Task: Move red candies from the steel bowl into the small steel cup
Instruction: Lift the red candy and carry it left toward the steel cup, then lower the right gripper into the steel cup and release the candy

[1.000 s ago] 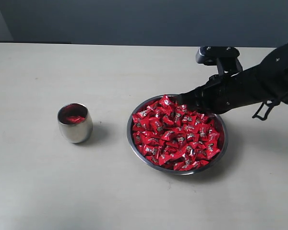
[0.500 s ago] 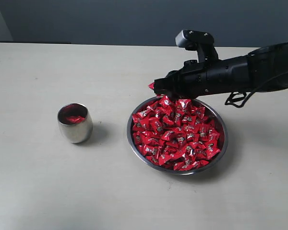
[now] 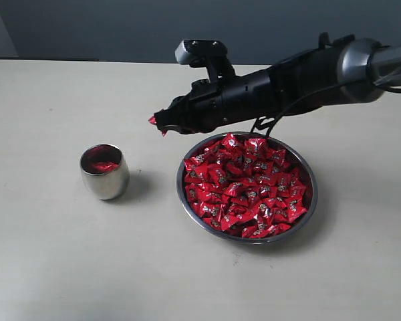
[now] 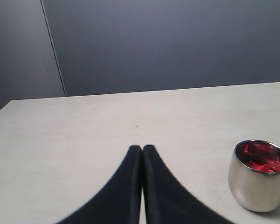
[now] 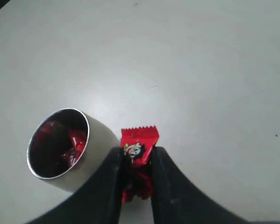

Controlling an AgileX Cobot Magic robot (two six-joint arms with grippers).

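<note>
The steel bowl sits right of centre, heaped with red candies. The small steel cup stands to its left with a few red candies inside; it also shows as the small steel cup and the small steel cup. My right gripper reaches left past the bowl's far rim, in the air between bowl and cup, shut on one red candy whose pinched end sticks out. In the right wrist view that right gripper sits just beside the cup. My left gripper is shut and holds nothing, above bare table.
The pale table runs to a dark back wall. The right arm stretches across above the bowl's far side.
My right gripper has risen from the bowl's far edge with one red candy and moved left toward the cup. The cup and bowl have stayed in place.
</note>
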